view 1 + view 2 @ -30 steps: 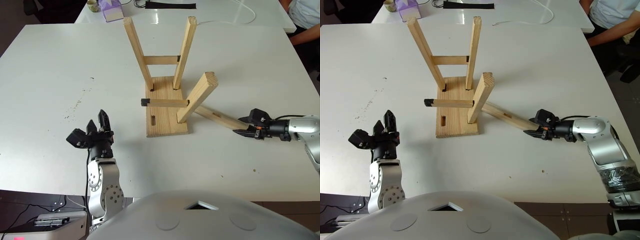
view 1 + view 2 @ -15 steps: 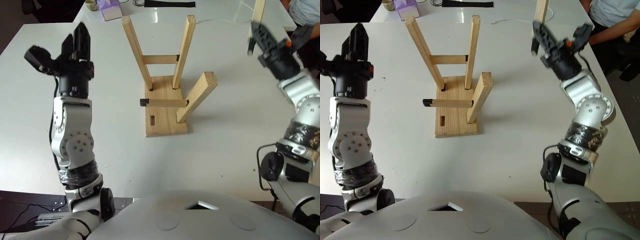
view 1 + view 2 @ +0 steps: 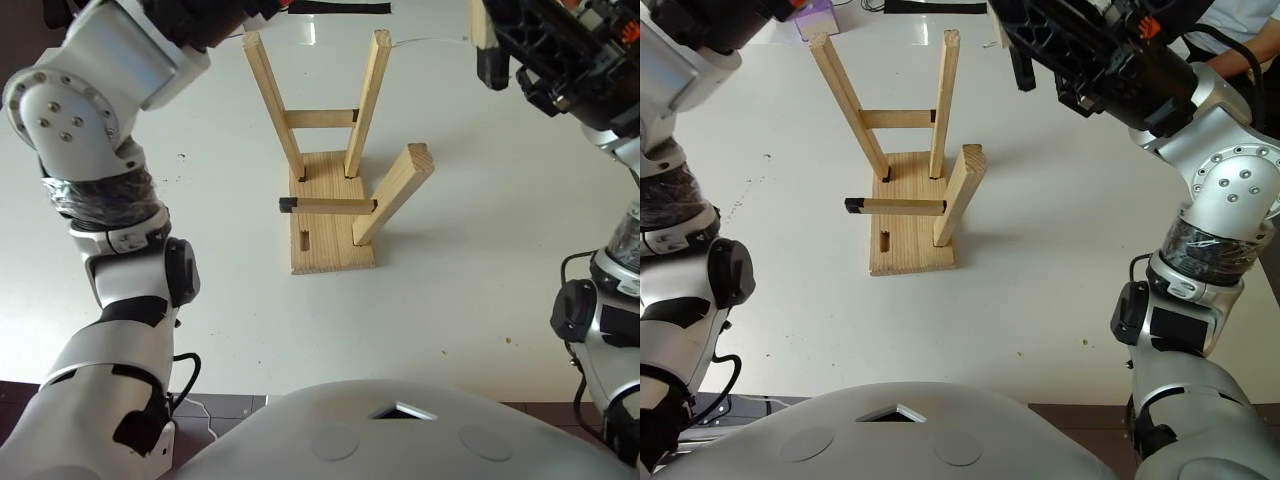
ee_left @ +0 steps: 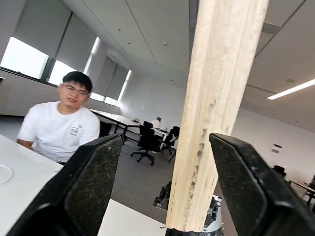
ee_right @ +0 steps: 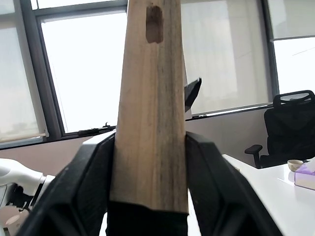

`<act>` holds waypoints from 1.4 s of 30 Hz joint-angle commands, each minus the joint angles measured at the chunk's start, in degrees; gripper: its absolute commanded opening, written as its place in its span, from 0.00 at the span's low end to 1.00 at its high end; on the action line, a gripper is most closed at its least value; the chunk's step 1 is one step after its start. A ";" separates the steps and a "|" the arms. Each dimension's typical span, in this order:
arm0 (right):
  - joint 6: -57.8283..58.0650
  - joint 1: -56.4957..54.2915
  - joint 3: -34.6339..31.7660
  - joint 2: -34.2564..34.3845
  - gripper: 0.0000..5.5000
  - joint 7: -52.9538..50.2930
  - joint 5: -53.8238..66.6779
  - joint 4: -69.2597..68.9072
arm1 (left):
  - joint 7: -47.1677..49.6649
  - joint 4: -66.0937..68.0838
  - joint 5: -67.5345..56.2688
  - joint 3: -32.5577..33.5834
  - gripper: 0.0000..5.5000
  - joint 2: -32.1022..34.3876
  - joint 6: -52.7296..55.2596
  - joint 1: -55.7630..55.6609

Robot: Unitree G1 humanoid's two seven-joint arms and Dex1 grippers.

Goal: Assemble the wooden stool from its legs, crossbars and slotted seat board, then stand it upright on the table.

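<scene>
The seat board (image 3: 332, 258) lies flat on the white bench (image 3: 480, 260). Two legs (image 3: 275, 105) are stood upright in it and joined by a crossbar (image 3: 322, 120). A third leg (image 3: 395, 195) is set tilted on the board's right side, and a second crossbar (image 3: 330, 206) is carried out from it to the left, above the board. The right hand (image 5: 150, 130) is held high over the bench's far right and is clamped on a fourth leg (image 5: 150, 73), which is slotted near its top. The left hand (image 4: 166, 140) is spread open. A wooden piece (image 4: 216, 98) is seen between its fingers, and contact cannot be told.

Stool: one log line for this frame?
board: three legs slotted in, one tilted | right gripper: shut on fourth leg, held up | left gripper: open | fourth leg not yet fitted
</scene>
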 commanded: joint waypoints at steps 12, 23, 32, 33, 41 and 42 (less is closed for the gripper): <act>-3.30 -0.21 6.60 -6.52 0.38 12.09 -7.13 2.41 | -3.47 -7.22 -2.28 1.25 0.59 0.72 0.56 -0.04; -4.83 -4.33 11.07 -10.02 0.38 21.04 -12.32 6.23 | -0.64 -15.59 -4.81 2.64 0.59 5.74 -0.43 6.61; -6.96 -5.76 15.03 -10.98 0.38 26.77 -17.08 7.20 | -1.56 -16.35 -2.99 0.66 0.59 7.34 -1.53 7.68; -7.05 -5.75 15.22 -10.99 0.38 27.13 -17.29 7.07 | -1.50 -16.22 -2.86 0.38 0.59 7.65 -1.47 7.72; -5.92 -5.98 14.27 -10.19 0.38 26.80 -16.37 7.42 | -3.48 -16.60 -0.90 -0.68 0.59 9.30 -1.29 7.82; -6.23 -5.69 14.54 -10.29 0.38 26.87 -16.72 7.16 | -3.78 -16.47 -0.79 -0.85 0.59 9.45 -1.27 7.69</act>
